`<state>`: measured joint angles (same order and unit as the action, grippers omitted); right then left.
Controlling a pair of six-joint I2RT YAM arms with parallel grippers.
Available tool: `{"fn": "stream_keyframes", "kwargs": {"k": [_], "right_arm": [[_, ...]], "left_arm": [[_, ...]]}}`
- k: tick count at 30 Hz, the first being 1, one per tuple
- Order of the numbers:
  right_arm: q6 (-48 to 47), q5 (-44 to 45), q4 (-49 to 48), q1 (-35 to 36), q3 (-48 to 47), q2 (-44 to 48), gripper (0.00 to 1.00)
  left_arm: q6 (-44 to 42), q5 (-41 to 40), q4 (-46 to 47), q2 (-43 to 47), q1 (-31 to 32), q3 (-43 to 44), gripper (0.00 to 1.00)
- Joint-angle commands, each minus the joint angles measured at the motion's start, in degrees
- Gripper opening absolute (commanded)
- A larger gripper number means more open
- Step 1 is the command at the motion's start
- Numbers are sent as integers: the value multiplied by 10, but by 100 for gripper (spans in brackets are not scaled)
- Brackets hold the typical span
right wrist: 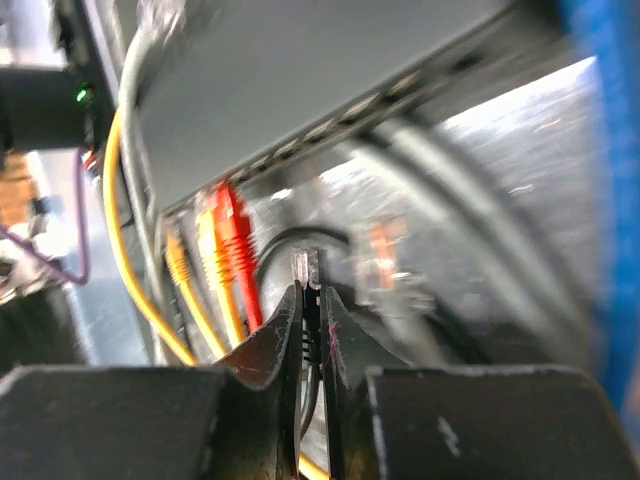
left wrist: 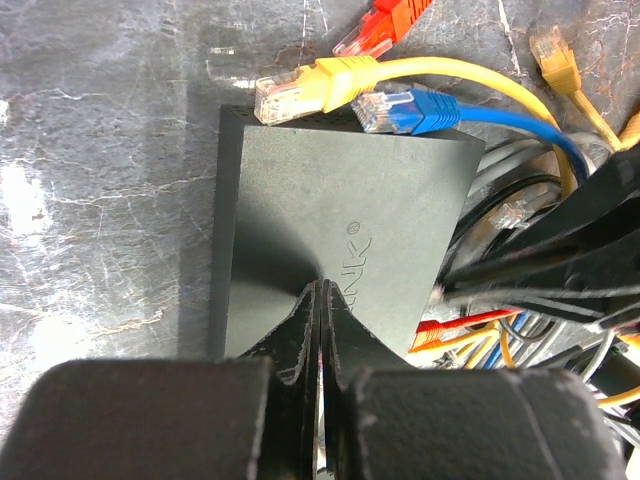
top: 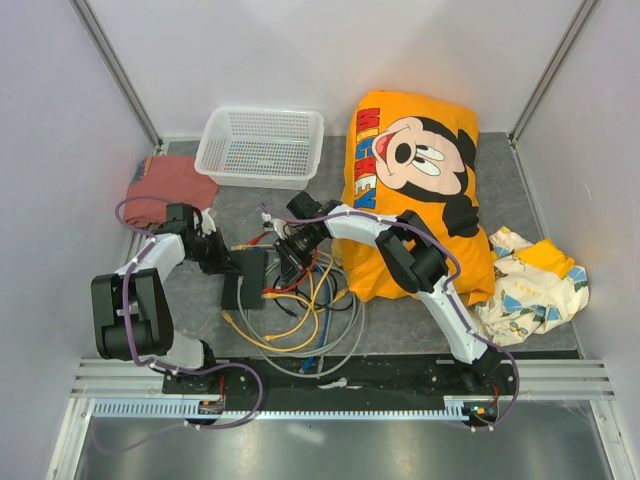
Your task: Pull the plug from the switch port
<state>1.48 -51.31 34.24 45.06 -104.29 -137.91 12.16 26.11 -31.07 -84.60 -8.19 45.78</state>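
2 end effectors split the work: the left end effector (left wrist: 318,292), pressed together, bears down on the switch (left wrist: 340,190) lying on the tabletop (left wrist: 100,150) right under its tips. The right end effector (right wrist: 311,300) pinches the plug (right wrist: 305,266), whose clear tip pokes just past its fingertips, short of the port row ahead. The pull looks all but done, the plug seeming free of its socket; next it needs a straight draw back from the ports, clear of the red plug (right wrist: 232,235) up-left.

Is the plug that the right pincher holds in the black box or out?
Out. The right gripper pinches the plug, whose clear tip shows bare, apart from the switch.
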Motion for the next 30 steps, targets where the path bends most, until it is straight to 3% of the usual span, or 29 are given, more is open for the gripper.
{"fn": "stream_keyframes", "kwargs": {"k": [1,6,13,17,22,24,25,28,30], "right_arm": [[-28,67,6,-16,-59,7,0],[-61,73,30,-27,-118,29,0],[-107,146,41,-36,-243,11,0],[-107,249,29,-37,-296,-9,0],[-82,360,-11,-37,-292,-5,1],[-74,368,-12,-37,-280,-2,13],[-72,368,-12,-37,-265,4,29],[-42,345,-12,-39,-241,19,55],[-38,288,-12,-38,-226,33,59]], "left_arm": [[9,-1,11,-7,-3,-3,2],[8,-3,19,-5,-3,-3,1],[8,-2,18,-6,-2,-1,2],[8,0,18,-10,-2,2,2],[9,2,18,-13,-3,5,2],[9,2,18,-13,-2,5,1],[9,2,19,-13,-3,5,2],[9,2,19,-10,-3,7,2],[9,2,19,-8,-3,11,1]]}}
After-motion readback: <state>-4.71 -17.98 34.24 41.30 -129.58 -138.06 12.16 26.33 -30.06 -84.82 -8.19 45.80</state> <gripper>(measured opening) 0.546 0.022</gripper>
